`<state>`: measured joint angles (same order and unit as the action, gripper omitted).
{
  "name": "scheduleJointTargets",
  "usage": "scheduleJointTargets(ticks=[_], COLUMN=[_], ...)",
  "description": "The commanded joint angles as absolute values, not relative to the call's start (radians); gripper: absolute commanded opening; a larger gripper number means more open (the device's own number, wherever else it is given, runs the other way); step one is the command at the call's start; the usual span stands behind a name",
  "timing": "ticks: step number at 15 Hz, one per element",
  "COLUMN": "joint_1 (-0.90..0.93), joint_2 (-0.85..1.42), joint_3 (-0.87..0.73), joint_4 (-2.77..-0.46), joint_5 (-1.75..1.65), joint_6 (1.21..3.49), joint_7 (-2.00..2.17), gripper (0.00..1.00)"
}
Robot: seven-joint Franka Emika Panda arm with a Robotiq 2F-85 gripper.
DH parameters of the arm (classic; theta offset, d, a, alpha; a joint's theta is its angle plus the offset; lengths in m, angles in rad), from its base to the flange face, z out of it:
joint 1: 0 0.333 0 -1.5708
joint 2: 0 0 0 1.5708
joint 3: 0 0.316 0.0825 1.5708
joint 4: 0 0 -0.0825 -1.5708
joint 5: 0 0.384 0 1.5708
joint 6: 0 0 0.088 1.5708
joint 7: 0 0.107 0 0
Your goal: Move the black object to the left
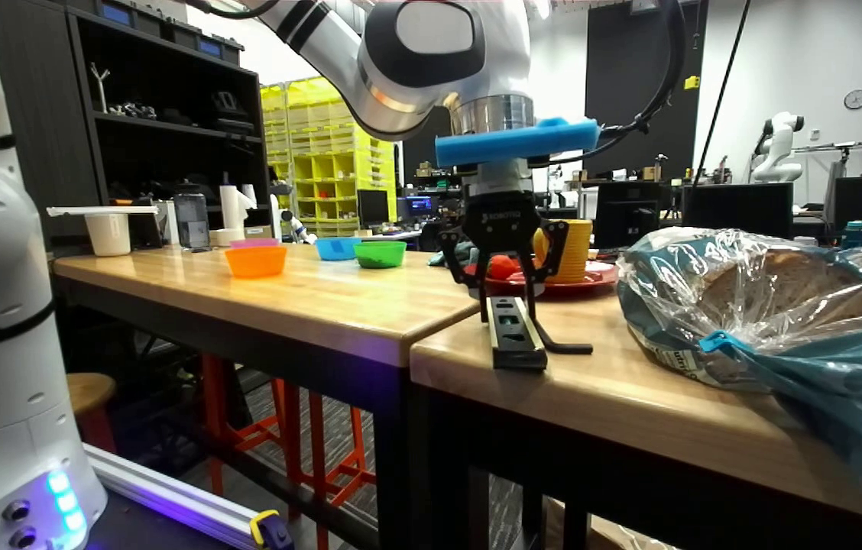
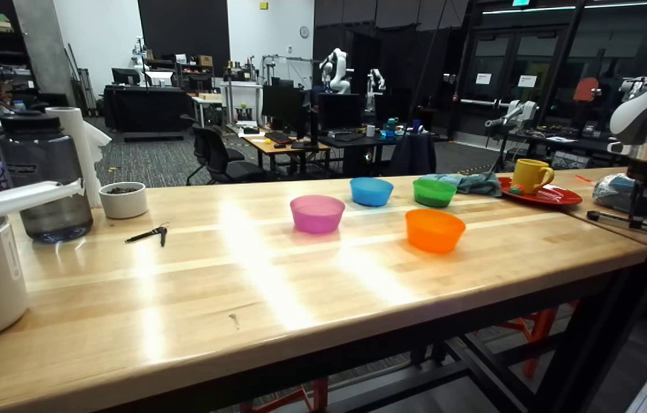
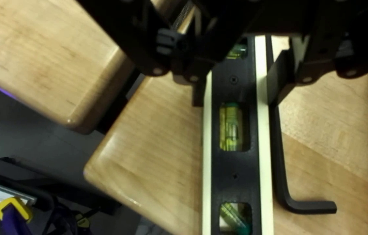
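Spirit level [image 3: 235, 163] is laid face up on the table [image 3: 154, 137], seen right of centre in the wrist view; near end [image 1: 519, 357] is set close to the table's front edge in an exterior view. It is straddled by the pincer [image 3: 237, 94], jaws parted to about its width, fingers [image 3: 280, 78] placed along both pale edges; no gap is made out, but firm hold or not cannot be told. Hex key [image 3: 283, 186] is lined up along the right edge, partly hidden by the finger at right of frame; could be pinched or dragged too.

Handling, judged: stiff, fairly light, edges perhaps slippery, vials [image 3: 232, 127] to be spared knocks. Best gripped across the width, by the middle vial, for balance.

Leftward, a dark gap between the two tables has to be crossed, so a lift is preferred to a slide. Set-down room is expected on the left-hand table [image 1: 324, 294], short of the orange bowl [image 1: 257, 261].
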<state>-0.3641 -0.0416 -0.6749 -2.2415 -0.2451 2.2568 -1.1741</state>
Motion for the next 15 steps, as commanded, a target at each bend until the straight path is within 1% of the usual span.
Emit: scheduleJointTargets(ticks=[1, 5, 11, 15], joint_1=[-0.4, -0.407, -0.403, -0.404], joint_2=[-0.031, -0.058, -0.136, -0.151], joint_3=[-0.654, -0.65, -0.632, -0.628], joint_4=[-2.222, -2.204, -2.161, -2.155], joint_5=[-0.237, -0.228, -0.247, -0.248], joint_6=[2.276, 2.264, 2.154, 2.135], joint_7=[-1.195, -1.193, -1.171, -1.153], gripper=[0.23, 0.23, 0.23, 0.23])
